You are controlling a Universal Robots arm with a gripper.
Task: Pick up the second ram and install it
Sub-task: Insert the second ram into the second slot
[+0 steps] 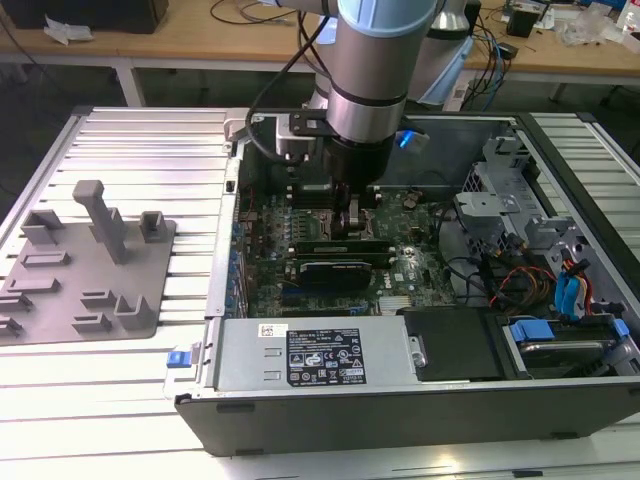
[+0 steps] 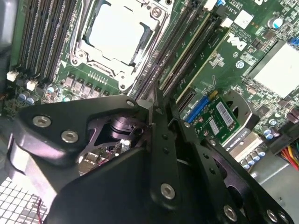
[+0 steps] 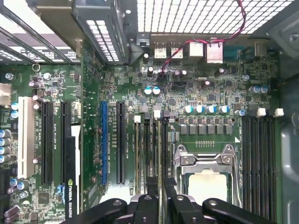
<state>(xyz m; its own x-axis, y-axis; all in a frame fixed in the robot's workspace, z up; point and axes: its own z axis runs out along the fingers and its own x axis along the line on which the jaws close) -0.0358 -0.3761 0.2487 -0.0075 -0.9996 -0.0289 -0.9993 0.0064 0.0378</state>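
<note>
second ram: 1, upright at slots beside 1 cpu socket | end effector over it, grip cannot tell

open computer case lying on ribbed metal counter, grey fixture tray sitting beside it at exterior view's left; CPU socket showing between black slots, black expansion card sitting on motherboard

The exterior view looks down at the open computer case; both wrist views hover close over its motherboard.
</note>
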